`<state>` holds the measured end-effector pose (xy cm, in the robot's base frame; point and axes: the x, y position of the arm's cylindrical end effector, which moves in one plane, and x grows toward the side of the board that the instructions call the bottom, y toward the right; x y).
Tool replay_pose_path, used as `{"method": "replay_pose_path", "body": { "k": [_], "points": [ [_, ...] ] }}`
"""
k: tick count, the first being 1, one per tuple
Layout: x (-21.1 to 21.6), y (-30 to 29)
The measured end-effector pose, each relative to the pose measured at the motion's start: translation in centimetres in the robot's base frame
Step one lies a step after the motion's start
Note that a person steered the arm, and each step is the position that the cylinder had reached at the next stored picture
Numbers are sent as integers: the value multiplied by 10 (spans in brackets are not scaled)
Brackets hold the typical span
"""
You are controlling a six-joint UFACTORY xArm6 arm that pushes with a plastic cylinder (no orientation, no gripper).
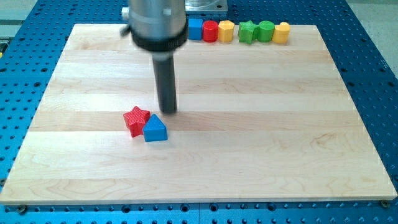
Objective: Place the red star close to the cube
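Currently my tip [167, 112] is resting on the tabletop [261, 143] just above and slightly to the view's right of the red star [135, 119], and directly above the blue triangular block [155, 129]. There is no gripper on this rig: the arm is ending in a plain rod, so nothing is being held and nothing can be; contact is by pushing only.

The red star is sitting left of centre, touching the blue triangular block on its lower right. The blue cube [195, 28] is standing at the view's top edge, heading a row with a red cylinder [211, 30], a yellow block [226, 30], a green star [248, 32], a green cylinder [266, 30] and another yellow block [282, 32]. Star and cube are well apart.

Assessment: the tip is standing on the wrong side for the required push. To drive the star up and to the view's right toward the cube, the tip should be going round to the star's lower left, passing clear of the star. The triangular block is crowding the star's lower right, so the approach needs to be coming in from the view's left rather than from below.

Recommendation: pushing through the star's centre line, in short corrected strokes, since a star's points are tending to make it rotate off the rod. Slowing near the row is advisable, so the cube and its red neighbour are not getting knocked.
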<state>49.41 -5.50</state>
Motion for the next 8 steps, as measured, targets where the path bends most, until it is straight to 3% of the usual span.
{"method": "replay_pose_path", "body": {
  "k": [1,3,4,6,7,8],
  "points": [
    [51,-1],
    [20,-44],
    [-25,-58],
    [-157,-64],
    [-64,-64],
    [-58,-104]
  ]
}}
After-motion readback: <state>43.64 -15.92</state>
